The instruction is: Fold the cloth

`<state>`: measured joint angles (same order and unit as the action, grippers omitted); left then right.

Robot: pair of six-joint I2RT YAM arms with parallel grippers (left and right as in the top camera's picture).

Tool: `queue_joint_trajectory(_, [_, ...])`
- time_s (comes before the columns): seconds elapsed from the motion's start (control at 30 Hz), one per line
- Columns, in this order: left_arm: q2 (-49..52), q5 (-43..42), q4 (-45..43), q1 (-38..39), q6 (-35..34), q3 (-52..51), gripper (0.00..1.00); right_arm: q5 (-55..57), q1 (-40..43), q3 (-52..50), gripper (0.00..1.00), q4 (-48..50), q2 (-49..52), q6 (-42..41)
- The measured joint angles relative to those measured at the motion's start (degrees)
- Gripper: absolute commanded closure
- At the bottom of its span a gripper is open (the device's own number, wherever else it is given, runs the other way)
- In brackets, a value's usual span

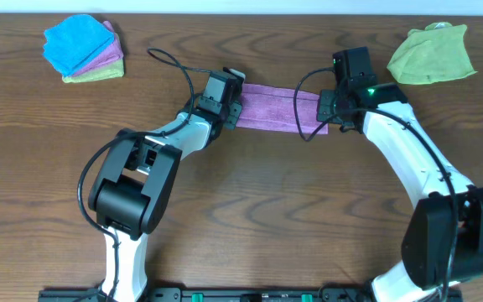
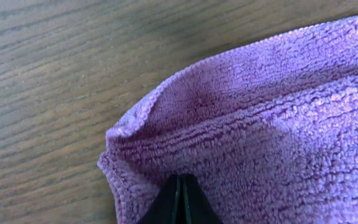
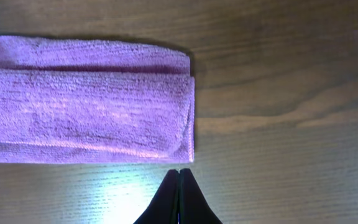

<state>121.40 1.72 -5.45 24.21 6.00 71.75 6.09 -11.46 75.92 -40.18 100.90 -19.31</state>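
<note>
Left wrist: the left gripper (image 2: 179, 198), jaws pressed together, sits bottom centre over the rumpled end of the cloth (image 2: 272, 124). Right wrist: the right gripper (image 3: 179, 186), also closed, is just below its corner. Overhead: it lies upper centre; pinching both layers squarely would probably fold it best.

Two arms (image 1: 132, 180) (image 1: 418, 159), one purple cloth (image 1: 277, 109), one green cloth (image 1: 430, 54), one three-cloth stack (image 1: 84, 50).

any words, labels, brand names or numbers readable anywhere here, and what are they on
None can be read in any view.
The purple cloth, stacked cloths and green cloth show no lettering and no tag.
The left arm and right arm show no legible marking.
</note>
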Motion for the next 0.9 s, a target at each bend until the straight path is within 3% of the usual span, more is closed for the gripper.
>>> queue_joint_trajectory(0.03, [0.0,0.0,0.0,0.0,0.0,0.0,0.94,-0.04,0.22,0.0,0.81,-0.39,0.0,-0.55])
queue_joint_trajectory(0.1, [0.0,0.0,0.0,0.0,0.0,0.0,0.94,-0.31,1.42,0.0,0.72,-1.01,0.0,-1.49])
queue_joint_trajectory(0.23, [0.0,-0.02,0.09,0.0,-0.02,0.0,0.95,-5.33,6.12,-0.02,0.41,-0.33,0.44,-2.99])
queue_joint_trajectory(0.3, [0.0,0.0,0.26,0.0,-0.2,0.02,0.94,-9.42,9.03,-0.02,0.33,-0.26,1.36,-3.19])
queue_joint_trajectory(0.57, [0.0,0.0,0.44,0.0,-1.7,0.02,0.94,-24.55,13.77,-0.02,0.19,2.36,7.26,-2.95])
queue_joint_trajectory(0.9, [0.0,0.0,1.29,0.0,-1.73,0.28,0.95,-33.11,13.75,-0.02,0.17,8.04,13.68,-2.78])
